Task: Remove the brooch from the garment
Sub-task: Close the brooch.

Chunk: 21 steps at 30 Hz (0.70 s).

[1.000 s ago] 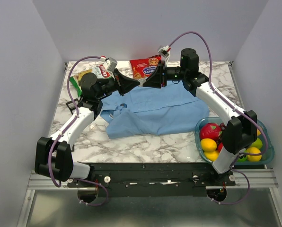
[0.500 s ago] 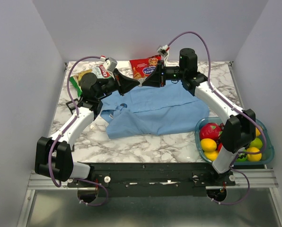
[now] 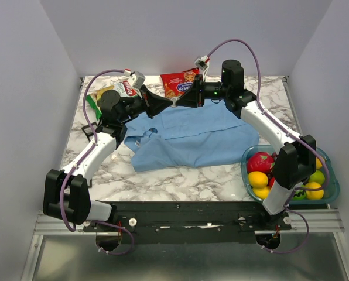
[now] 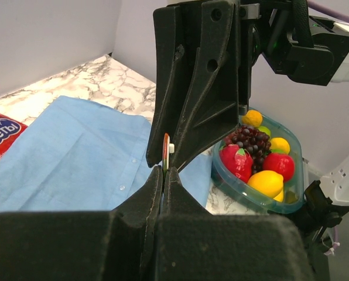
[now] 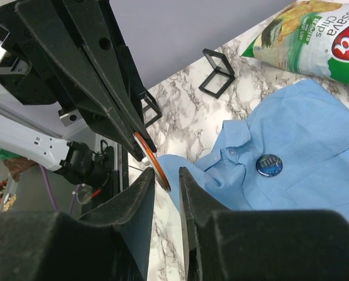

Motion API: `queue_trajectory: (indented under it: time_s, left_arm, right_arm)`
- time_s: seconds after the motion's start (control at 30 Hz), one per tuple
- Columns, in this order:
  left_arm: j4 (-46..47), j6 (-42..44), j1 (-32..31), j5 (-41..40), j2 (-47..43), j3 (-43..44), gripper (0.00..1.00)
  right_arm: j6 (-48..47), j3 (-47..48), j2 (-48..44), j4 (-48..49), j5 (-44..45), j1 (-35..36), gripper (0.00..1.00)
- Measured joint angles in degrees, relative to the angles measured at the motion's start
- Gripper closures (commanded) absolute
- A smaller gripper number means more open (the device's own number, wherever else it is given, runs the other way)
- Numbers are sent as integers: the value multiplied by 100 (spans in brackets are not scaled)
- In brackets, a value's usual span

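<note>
Little has changed: the right gripper (image 5: 166, 173) has edged slightly toward 12 o'clock, jaws parted around a thin orange-rimmed disc (image 4: 166, 150) clenched in the left gripper (image 4: 164, 174). The brooch (image 5: 269, 165) remains pinned on the garment (image 3: 192, 137), at 9 o'clock by the collar. Removal is judged outstanding.

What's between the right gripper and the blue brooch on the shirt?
Only blue shirt: its rumpled collar lies between the right gripper and the brooch, seen in the right wrist view. The left gripper, shut on an orange-rimmed disc, sits opposite.
</note>
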Motion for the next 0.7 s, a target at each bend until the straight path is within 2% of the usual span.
queue_trajectory:
  time_s: [0.2,0.63,0.7]
  left_arm:
    - [-11,-9,7,35,4,0,100]
    - [35,-149,48,251,68,109,100]
    - [35,-166,48,251,76,116,100]
  right_arm:
    - [-476,-4,-7,-52,-31,0,59]
    - [-846,-109,-55,-90,-466,-39,42]
    - [-883,-109,-57,-101,-546,-39,41]
